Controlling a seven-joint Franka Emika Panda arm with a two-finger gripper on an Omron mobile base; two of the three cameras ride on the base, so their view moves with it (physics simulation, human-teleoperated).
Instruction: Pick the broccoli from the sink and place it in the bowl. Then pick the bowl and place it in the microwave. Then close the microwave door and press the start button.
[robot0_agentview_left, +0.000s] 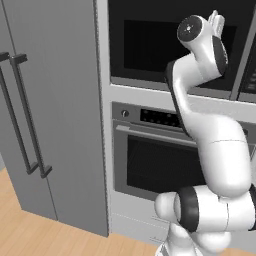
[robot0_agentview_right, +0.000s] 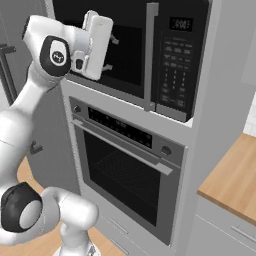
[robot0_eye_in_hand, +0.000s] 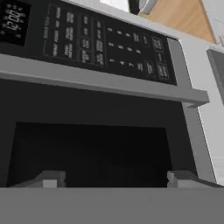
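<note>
- The microwave (robot0_agentview_right: 165, 55) sat built into the cabinet wall above the oven (robot0_agentview_right: 125, 175), with its black microwave door (robot0_agentview_left: 170, 42) shut flat against the front.
- The arm reached up with the gripper (robot0_agentview_right: 111, 52) in front of the door's dark window, jaws pointed at the glass.
- The jaws stood wide and empty — in the hand view the two fingertips (robot0_eye_in_hand: 50, 178) sat far apart at the bottom, with nothing between them.
- Whether the fingertips touched the door could not be told; they were close to it.
- In the hand view the door handle (robot0_eye_in_hand: 100, 78) ran as a grey bar across the picture, and the control panel (robot0_eye_in_hand: 100, 41) with its button rows and display lay beyond it.
- A grey refrigerator (robot0_agentview_left: 50, 110) with long dark handles stood left of the oven column — a wooden countertop (robot0_agentview_right: 232, 175) lay to the right.
</note>
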